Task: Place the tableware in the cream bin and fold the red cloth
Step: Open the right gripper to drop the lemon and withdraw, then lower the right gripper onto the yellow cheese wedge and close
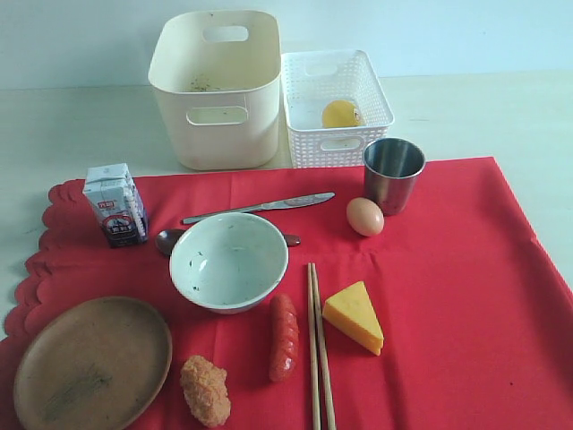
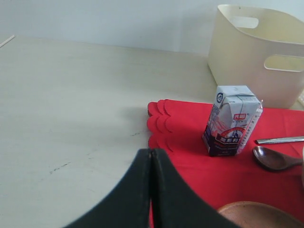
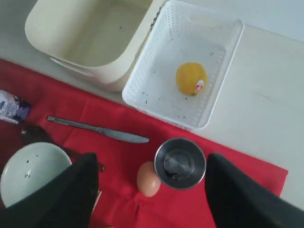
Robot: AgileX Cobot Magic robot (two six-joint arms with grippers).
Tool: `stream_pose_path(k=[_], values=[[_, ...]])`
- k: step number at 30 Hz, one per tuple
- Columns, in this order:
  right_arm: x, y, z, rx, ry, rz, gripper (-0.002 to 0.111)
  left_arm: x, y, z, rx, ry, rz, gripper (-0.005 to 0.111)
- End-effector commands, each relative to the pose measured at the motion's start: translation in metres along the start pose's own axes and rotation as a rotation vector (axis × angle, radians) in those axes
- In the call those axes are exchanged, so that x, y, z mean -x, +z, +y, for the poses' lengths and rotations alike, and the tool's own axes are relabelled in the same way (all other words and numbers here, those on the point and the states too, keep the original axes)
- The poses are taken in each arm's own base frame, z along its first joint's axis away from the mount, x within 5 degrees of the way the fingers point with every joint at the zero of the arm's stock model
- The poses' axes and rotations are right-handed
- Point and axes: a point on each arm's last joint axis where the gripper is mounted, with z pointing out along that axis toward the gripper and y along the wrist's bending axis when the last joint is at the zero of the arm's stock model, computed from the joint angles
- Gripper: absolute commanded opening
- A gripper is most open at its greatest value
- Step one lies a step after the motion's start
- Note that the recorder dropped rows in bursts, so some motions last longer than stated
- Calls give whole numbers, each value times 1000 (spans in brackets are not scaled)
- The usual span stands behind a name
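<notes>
Right gripper (image 3: 150, 157) gapes wide above steel cup (image 3: 180, 163); left gripper (image 2: 151, 153) pinched together.

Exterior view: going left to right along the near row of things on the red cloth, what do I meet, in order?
wooden plate → fried nugget → sausage → chopsticks → cheese wedge
</notes>
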Motion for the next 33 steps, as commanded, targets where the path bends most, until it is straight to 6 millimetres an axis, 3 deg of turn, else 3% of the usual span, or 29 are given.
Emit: stream_pose_path(k=[1, 19, 25, 33], values=[[-23, 3, 0, 2, 5, 31, 62, 0, 0, 0, 1, 4, -15, 0], [-117, -10, 8, 2, 27, 88, 62, 0, 0, 0, 1, 4, -15, 0], [-137, -8, 17, 93, 16, 98, 62, 0, 0, 0, 1, 4, -15, 0], [-157, 11, 21, 167, 16, 141, 60, 0, 0, 0, 1, 4, -15, 0]])
